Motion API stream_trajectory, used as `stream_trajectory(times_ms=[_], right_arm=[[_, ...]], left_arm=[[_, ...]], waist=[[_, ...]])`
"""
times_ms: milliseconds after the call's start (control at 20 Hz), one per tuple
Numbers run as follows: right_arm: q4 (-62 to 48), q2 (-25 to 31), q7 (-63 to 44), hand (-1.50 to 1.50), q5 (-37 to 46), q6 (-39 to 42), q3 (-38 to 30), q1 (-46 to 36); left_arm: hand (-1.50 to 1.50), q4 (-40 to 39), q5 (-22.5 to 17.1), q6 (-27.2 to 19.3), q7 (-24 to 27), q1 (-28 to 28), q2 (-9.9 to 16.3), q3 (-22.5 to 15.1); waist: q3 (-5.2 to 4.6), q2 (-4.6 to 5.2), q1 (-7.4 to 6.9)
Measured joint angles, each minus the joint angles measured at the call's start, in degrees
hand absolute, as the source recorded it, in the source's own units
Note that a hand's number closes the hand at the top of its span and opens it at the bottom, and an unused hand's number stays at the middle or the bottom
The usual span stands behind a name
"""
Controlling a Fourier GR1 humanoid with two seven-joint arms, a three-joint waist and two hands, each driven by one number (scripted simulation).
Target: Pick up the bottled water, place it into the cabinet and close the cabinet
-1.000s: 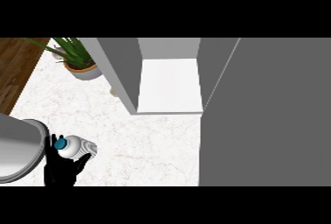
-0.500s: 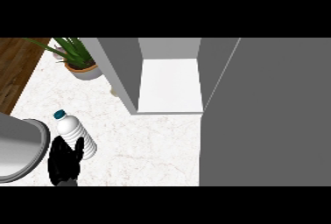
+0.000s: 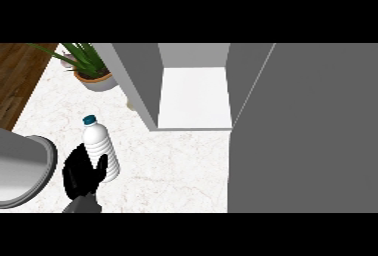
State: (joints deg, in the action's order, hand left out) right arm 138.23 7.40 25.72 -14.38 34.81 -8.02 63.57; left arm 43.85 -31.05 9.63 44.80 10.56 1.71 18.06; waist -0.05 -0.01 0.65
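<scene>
The black left hand [image 3: 80,172] is wrapping its fingers [image 3: 101,166] around the white plastic water bottle with a blue cap [image 3: 98,148], above the white marble tabletop [image 3: 177,165]. It should be keeping the bottle straight while heading to the open grey cabinet [image 3: 193,95] farther back.

One head view is looking steeply down at the counter [image 3: 177,165], facing the open cabinet [image 3: 193,97] ahead.

White bottled water [image 3: 99,150], teal cap, upright; cabinet [image 3: 193,97] open, white shelf.
</scene>
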Motion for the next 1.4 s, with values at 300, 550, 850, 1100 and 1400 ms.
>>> stream_trajectory(times_ms=[300,550,850,1100,1400], right_arm=[[-0.1,1.0,0.0,-1.50,-0.1,-0.2,-0.4,-0.9],[0.0,0.7,-0.2,-1.50,-0.2,-0.7,-0.2,-1.3],[-0.3,1.0,-0.3,-1.50,-0.5,-0.5,-1.7,-2.2],[-0.4,0.9,-1.4,-1.50,-0.7,-0.9,-1.2,-3.7],[-0.6,0.7,-2.5,-1.50,-0.9,-1.0,-1.1,-5.3]], left_arm=[[1.50,3.5,7.0,2.2,0.3,0.6,-0.3,-9.1],[1.50,10.1,9.1,-0.8,-2.0,0.2,-1.3,-15.7],[1.50,23.7,8.6,-6.3,-9.7,-1.9,-1.6,-24.1],[1.50,35.6,8.1,-13.7,-17.2,-2.0,-1.7,-31.9],[1.50,44.5,9.0,-27.7,-25.1,1.4,-1.7,-43.0]], waist=[[0.01,-0.05,-0.08],[0.03,-0.14,-0.37],[0.06,-0.26,-0.64],[0.06,-0.25,-0.69],[0.05,-0.16,-0.26]])
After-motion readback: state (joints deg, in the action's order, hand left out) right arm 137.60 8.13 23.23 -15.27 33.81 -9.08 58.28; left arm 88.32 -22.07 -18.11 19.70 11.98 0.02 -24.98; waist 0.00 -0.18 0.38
